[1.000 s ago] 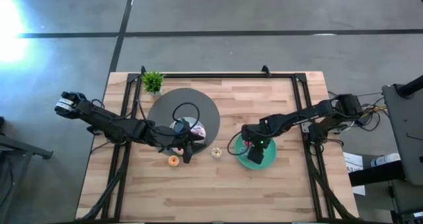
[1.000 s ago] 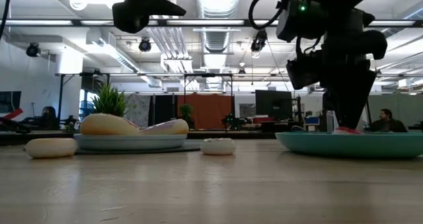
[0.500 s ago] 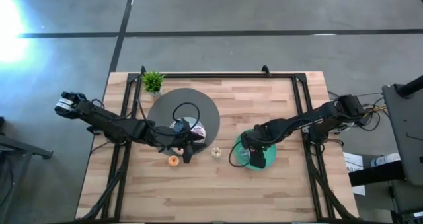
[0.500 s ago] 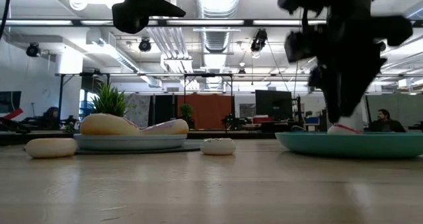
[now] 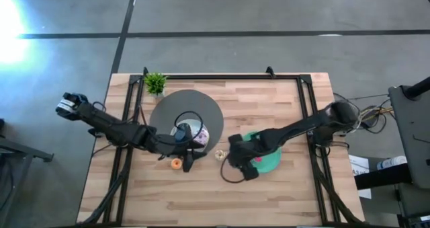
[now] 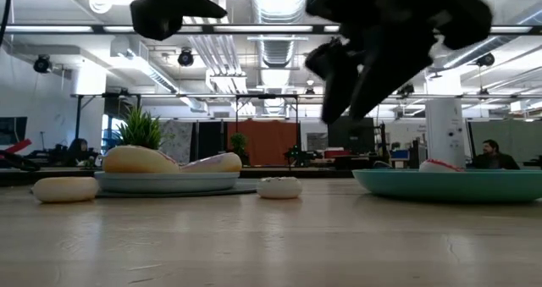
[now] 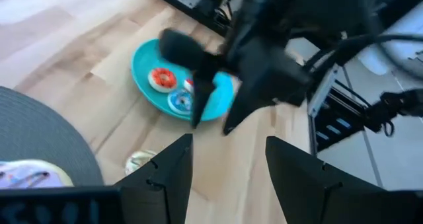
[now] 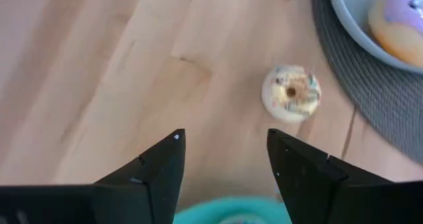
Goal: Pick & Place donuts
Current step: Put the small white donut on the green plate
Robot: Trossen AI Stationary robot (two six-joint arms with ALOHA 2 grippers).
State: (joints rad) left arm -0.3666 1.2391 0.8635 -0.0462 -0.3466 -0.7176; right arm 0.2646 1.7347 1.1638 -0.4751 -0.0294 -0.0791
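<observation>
My right gripper [image 8: 221, 178] hangs over the bare wood just beside the green plate [image 5: 270, 162], its two dark fingers spread apart and holding nothing, with a whitish sprinkled donut [image 8: 291, 94] lying on the table ahead of it, between the green plate and the dark round mat [image 5: 168, 107]. My left gripper [image 7: 228, 178] is also spread and empty, sitting by the light-blue plate [image 6: 165, 182], near an orange donut [image 5: 176, 164] on the wood. A red donut [image 7: 160, 79] and two others rest on the green plate, and larger donuts lie on the light-blue plate.
</observation>
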